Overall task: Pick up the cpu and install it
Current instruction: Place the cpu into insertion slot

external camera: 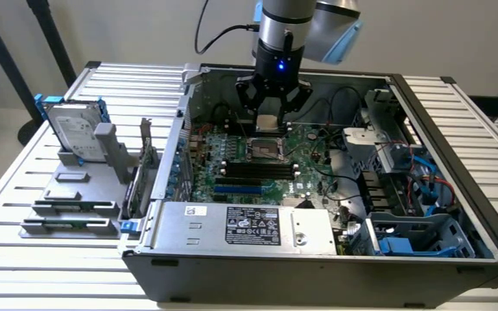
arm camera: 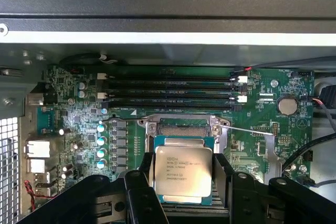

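Robot's black hand (external camera: 271, 111) grips the small, flat, square, silver-topped cpu (arm camera: 182, 174) by opposite edges, held level just above the open metal-framed socket (arm camera: 182, 125) on the green motherboard (arm camera: 79, 114), seemingly to align it squarely.

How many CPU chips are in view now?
1: the cpu, held in the claw just above the socket. The claw covers part of the motherboard, so another could be hidden.
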Robot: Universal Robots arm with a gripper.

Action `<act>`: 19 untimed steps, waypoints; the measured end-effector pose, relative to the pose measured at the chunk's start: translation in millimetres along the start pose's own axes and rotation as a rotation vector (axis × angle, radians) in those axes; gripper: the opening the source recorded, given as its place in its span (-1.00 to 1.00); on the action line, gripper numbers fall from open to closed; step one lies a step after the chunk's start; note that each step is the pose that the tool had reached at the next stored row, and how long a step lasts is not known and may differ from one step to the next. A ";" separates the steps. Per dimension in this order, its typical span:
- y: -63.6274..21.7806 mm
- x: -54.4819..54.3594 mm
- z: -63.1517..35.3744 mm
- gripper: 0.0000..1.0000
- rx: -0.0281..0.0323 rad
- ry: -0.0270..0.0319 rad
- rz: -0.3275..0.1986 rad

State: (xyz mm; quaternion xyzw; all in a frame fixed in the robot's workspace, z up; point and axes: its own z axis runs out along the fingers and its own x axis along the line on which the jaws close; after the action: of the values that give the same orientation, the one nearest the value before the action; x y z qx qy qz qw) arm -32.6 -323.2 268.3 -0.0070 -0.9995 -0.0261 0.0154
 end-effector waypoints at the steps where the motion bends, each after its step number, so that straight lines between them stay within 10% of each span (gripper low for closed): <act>1: 0.0 0.0 0.0 0.09 0.0000 0.0000 0.000; 7: 0.0 1.6 0.2 0.09 -0.0006 -0.0005 0.014; 19: -0.1 1.6 2.0 0.09 -0.0069 -0.0076 0.215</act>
State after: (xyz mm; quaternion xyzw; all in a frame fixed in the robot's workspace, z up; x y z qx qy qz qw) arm -34.3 -323.2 266.4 -0.1144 -0.9930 -0.0277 0.0143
